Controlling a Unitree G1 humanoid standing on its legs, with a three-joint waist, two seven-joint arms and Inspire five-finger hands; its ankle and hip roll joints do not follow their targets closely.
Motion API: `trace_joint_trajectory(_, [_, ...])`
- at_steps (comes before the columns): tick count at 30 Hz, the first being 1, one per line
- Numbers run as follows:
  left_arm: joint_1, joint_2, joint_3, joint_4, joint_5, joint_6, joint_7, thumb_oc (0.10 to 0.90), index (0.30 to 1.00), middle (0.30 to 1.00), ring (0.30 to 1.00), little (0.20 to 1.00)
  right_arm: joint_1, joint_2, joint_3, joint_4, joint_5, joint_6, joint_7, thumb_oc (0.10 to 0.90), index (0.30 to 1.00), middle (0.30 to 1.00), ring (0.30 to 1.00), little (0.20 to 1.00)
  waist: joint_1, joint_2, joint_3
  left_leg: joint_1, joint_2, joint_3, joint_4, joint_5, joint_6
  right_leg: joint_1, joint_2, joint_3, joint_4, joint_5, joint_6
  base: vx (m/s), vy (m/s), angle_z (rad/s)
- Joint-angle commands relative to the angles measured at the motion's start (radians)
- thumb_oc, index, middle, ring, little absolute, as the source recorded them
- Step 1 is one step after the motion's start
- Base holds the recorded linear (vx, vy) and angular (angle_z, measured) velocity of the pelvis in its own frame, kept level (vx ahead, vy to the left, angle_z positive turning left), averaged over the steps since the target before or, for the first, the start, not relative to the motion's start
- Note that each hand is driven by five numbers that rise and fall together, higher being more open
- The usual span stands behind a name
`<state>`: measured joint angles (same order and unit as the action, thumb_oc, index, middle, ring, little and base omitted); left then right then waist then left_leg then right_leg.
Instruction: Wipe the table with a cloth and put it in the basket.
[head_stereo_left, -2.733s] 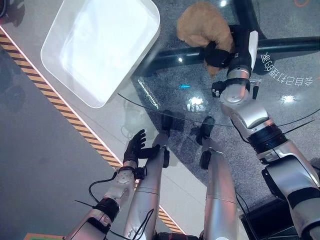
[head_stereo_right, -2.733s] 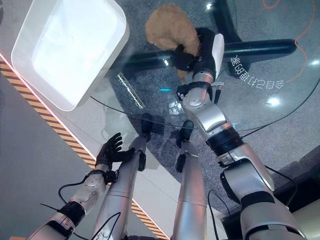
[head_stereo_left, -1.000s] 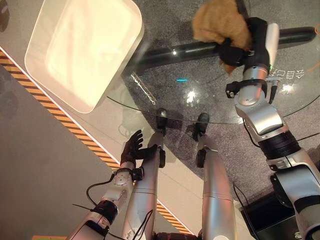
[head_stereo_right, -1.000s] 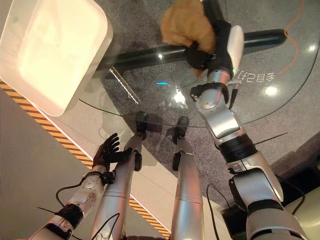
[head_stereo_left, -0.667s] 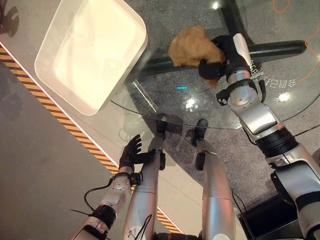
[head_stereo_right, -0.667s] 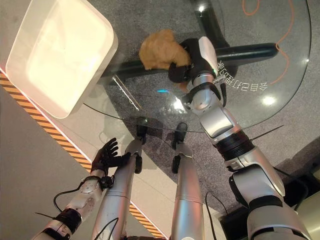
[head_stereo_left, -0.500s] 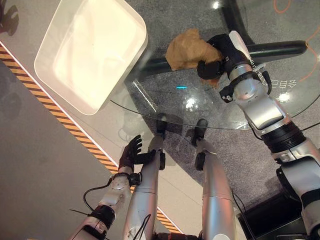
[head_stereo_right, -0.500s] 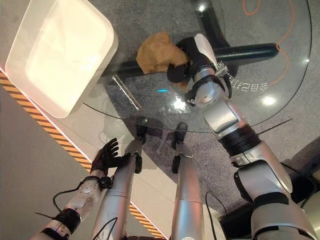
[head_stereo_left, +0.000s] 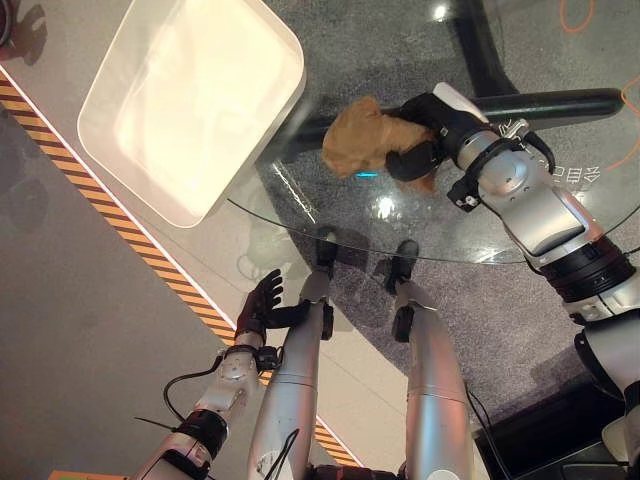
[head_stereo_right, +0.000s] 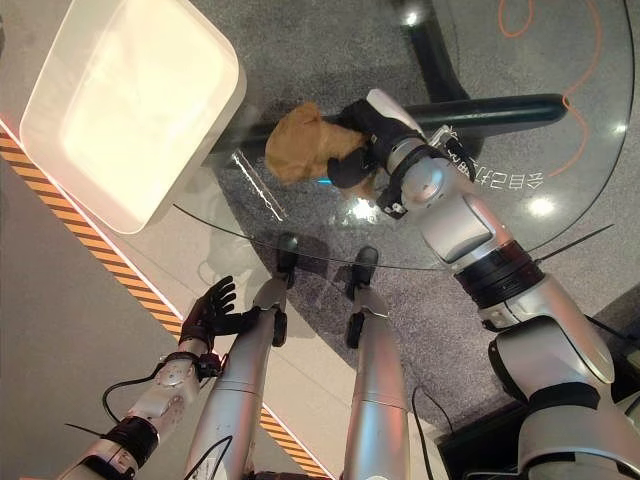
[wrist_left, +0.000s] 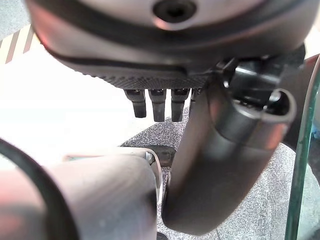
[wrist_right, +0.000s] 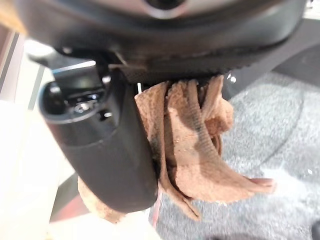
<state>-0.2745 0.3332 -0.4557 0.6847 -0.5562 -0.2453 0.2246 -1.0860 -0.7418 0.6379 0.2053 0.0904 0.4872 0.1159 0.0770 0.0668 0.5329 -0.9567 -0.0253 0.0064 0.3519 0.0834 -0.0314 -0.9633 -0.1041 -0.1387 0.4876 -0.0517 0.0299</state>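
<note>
Tan cloth (head_stereo_left: 362, 136) sits bunched in your right hand (head_stereo_left: 428, 140), fingers curled round it over the glass table (head_stereo_left: 480, 215), so dropping it into the white basket (head_stereo_left: 270, 95) remains; left hand (head_stereo_left: 262, 305) hangs relaxed.

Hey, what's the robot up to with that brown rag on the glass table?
The right robot hand is clutching a crumpled brown cloth over the round glass table, near its left edge. A white basket sits just beyond that edge, with no cloth in it. The left robot hand hangs open, low beside the table, holding nothing.
</note>
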Motion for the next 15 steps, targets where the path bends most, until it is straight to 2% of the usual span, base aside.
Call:
trace_joint_trajectory(1, [0.096, 0.034, 0.0, -0.039, 0.004, -0.014, -0.007, 0.8, 0.9, 0.9, 0.9, 0.9, 0.152, 0.046, 0.121, -0.126, 0.085, -0.02, 0.115, 0.1, 0.3, 0.3, 0.3, 0.2, 0.018, 0.008, -0.013, 0.017, -0.072, 0.035, 0.052, -0.123, 0.034, -0.009, 0.032, -0.01, -0.055, 0.031, 0.052, 0.0, 0.0, 0.0])
trace_joint_trajectory(4, [0.096, 0.033, -0.003, -0.047, 0.001, -0.023, 0.002, 0.8, 0.9, 0.9, 0.9, 0.9, 0.165, 0.039, 0.114, -0.152, 0.096, -0.023, 0.115, 0.1, 0.3, 0.3, 0.3, 0.2, 0.015, 0.006, -0.013, 0.016, -0.071, 0.035, 0.053, -0.122, 0.034, -0.013, 0.032, -0.01, -0.05, 0.03, 0.051, 0.0, 0.0, 0.0])
trace_joint_trajectory(12, [0.1, 0.031, 0.012, -0.061, -0.049, -0.082, -0.005, 0.8, 0.9, 0.9, 0.9, 0.9, 0.19, 0.038, 0.08, -0.159, 0.138, -0.051, 0.015, 0.1, 0.3, 0.3, 0.3, 0.2, 0.012, 0.01, -0.013, 0.018, -0.069, 0.039, 0.06, -0.125, 0.035, -0.013, 0.031, -0.007, -0.044, 0.026, 0.048, 0.0, 0.0, 0.0])
trace_joint_trajectory(15, [0.112, 0.022, 0.035, -0.093, -0.166, -0.126, -0.057, 0.8, 0.9, 0.9, 0.9, 0.9, 0.205, 0.034, 0.05, -0.175, 0.183, -0.075, -0.03, 0.1, 0.3, 0.3, 0.3, 0.2, 0.01, 0.013, -0.013, 0.021, -0.068, 0.04, 0.062, -0.127, 0.035, -0.012, 0.03, -0.005, -0.04, 0.023, 0.047, 0.0, 0.0, 0.0])
